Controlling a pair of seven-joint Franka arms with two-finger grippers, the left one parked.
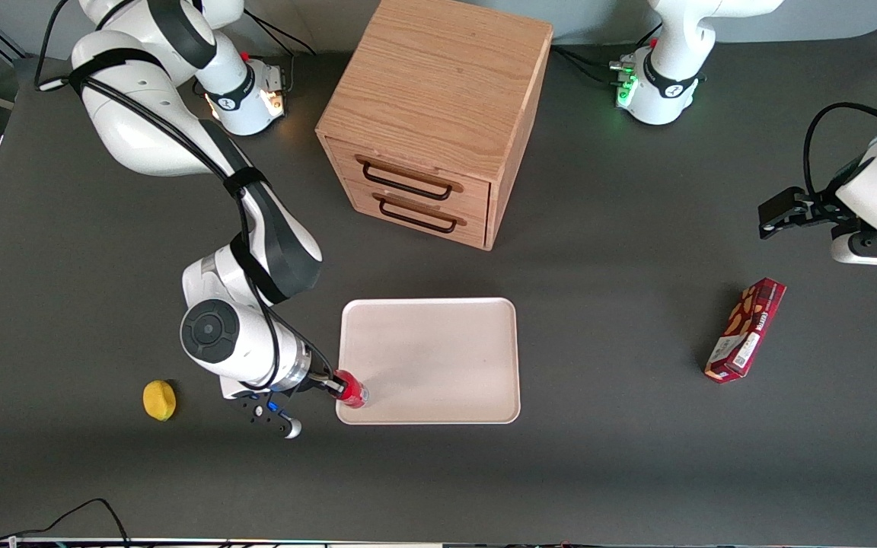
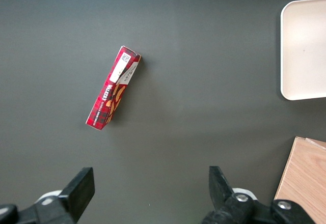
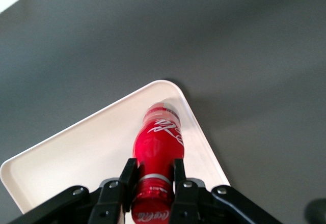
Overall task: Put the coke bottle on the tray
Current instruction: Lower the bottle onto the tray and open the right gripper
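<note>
The coke bottle (image 1: 352, 393) is small and bright red with white lettering. It is upright over the tray's corner nearest the front camera, at the working arm's end. The tray (image 1: 431, 358) is flat, pale cream-pink, with a low rim. My right gripper (image 1: 339, 387) is shut on the bottle's neck, just below the red cap. In the right wrist view the black fingers (image 3: 128, 178) clamp the neck of the bottle (image 3: 158, 145), and its base is inside the rim of the tray (image 3: 76, 158). I cannot tell whether the base touches the tray.
A wooden drawer cabinet (image 1: 438, 114) stands farther from the front camera than the tray. A yellow lemon-like object (image 1: 159, 399) lies beside my arm. A dark red snack box (image 1: 745, 329) lies toward the parked arm's end and also shows in the left wrist view (image 2: 112, 86).
</note>
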